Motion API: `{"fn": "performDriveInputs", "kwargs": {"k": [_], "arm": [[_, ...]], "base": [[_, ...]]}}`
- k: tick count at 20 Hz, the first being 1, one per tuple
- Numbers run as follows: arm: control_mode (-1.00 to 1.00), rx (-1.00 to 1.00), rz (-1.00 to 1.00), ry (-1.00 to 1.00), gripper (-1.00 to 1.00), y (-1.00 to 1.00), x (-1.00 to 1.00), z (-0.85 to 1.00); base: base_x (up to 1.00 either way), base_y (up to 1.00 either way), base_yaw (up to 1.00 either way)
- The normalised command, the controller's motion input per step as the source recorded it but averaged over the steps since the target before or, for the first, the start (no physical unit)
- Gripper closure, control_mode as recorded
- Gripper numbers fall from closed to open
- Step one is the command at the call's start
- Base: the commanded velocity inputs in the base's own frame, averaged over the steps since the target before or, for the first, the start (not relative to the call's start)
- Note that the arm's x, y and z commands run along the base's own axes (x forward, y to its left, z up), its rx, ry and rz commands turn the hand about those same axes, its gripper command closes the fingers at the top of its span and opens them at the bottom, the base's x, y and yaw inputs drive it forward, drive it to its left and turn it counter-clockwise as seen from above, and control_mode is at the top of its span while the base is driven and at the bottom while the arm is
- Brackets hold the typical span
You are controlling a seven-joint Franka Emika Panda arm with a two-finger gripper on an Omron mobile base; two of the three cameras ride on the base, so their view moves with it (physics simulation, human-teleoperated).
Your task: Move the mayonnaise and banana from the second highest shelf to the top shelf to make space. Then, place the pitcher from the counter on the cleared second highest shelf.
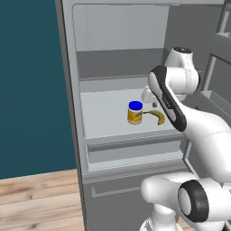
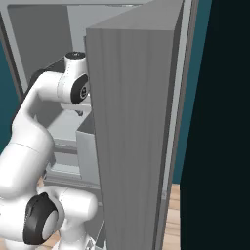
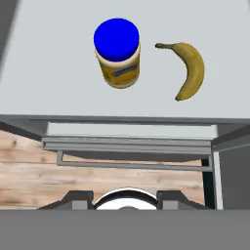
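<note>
The mayonnaise (image 3: 117,52) and the banana (image 3: 188,70) lie just beside each other on the second highest shelf (image 3: 49,78) of the open fridge, below and ahead of the hand. The hand is open. The jar looks rigid and smooth, probably best held round its body under the lid; the banana looks soft.

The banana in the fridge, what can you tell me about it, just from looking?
The banana is small, curved and yellow, with a dark stem end and dark tip, unpeeled and whole. It lies flat on its side on the pale shelf, near the front edge, beside the blue-lidded jar with a clear gap between them. Nothing touches it but the shelf.
</note>
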Motion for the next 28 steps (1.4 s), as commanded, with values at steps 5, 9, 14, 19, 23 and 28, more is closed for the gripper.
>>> {"fn": "performDriveInputs", "kwargs": {"k": [5,9,14,19,23,28], "arm": [[-1.0,0.0,0.0,-0.17,-1.0,0.14,-0.03,-0.13],[-1.0,0.0,-0.01,-0.3,-1.0,0.25,-0.02,-0.38],[-1.0,0.0,-0.04,-0.18,-1.0,0.07,0.0,-0.28],[-1.0,0.0,-0.03,0.0,-1.0,0.01,0.03,-0.07],[-1.0,0.0,-0.05,0.0,-1.0,0.12,0.33,-0.06],[-1.0,0.0,-0.02,0.0,-1.0,0.16,0.44,-0.05]], "base": [[0.0,0.0,0.0],[0.0,0.0,0.0],[0.0,0.0,0.0],[0.0,0.0,0.0],[0.0,0.0,0.0],[0.0,0.0,0.0]]}}
